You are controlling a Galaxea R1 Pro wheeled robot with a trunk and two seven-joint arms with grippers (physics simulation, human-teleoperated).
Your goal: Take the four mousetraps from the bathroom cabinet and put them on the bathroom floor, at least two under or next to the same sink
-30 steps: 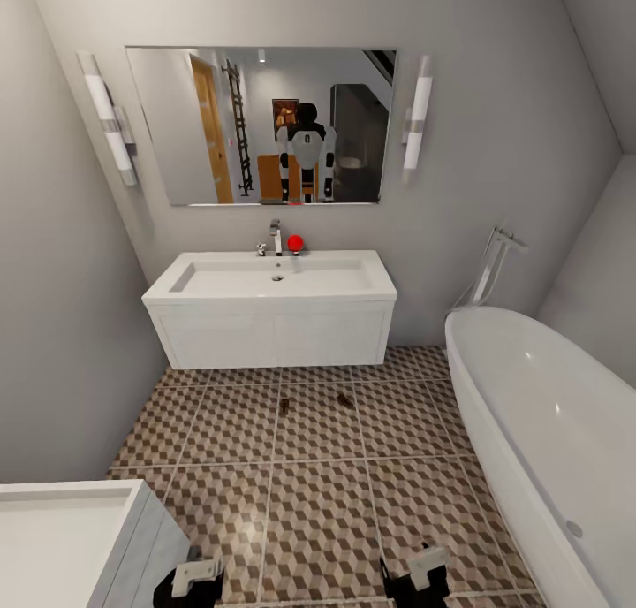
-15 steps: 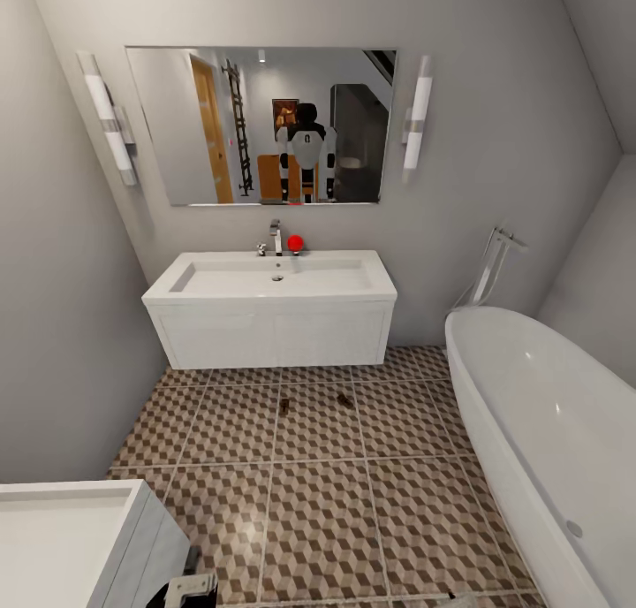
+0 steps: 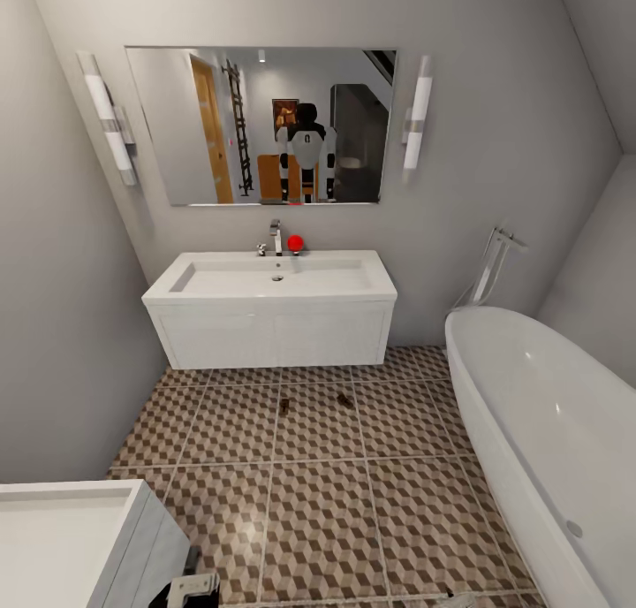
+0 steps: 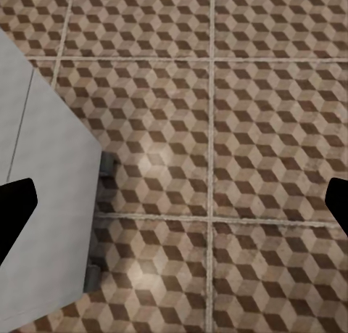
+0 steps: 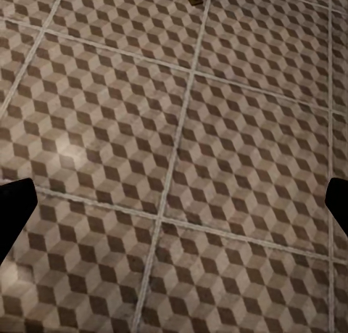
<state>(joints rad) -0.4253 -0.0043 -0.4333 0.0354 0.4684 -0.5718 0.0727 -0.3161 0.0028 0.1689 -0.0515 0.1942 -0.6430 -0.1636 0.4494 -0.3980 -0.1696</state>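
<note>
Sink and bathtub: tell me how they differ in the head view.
The bathroom sink is a boxy rectangle; the bathtub is a rounded oval. The bathroom sink hangs on the wall under the mirror, clear of the bathroom floor; the bathtub reaches down to the tiles. The bathtub looks far bigger. Both are white.

You have no lettering, label, brand, number or sign to read in any of these views. The robot's reflection in the mirror (image 3: 261, 126) carries a small dark mark on its white chest, too small to make out as a character. The bathroom sink (image 3: 270, 307), the bathtub (image 3: 548, 431) and the wall lights beside the mirror are plain white with no print. The two mousetraps (image 3: 284, 406) on the bathroom floor (image 3: 318, 502) are too small to show any marking, and both wrist views give you patterned tiles without writing.
</note>
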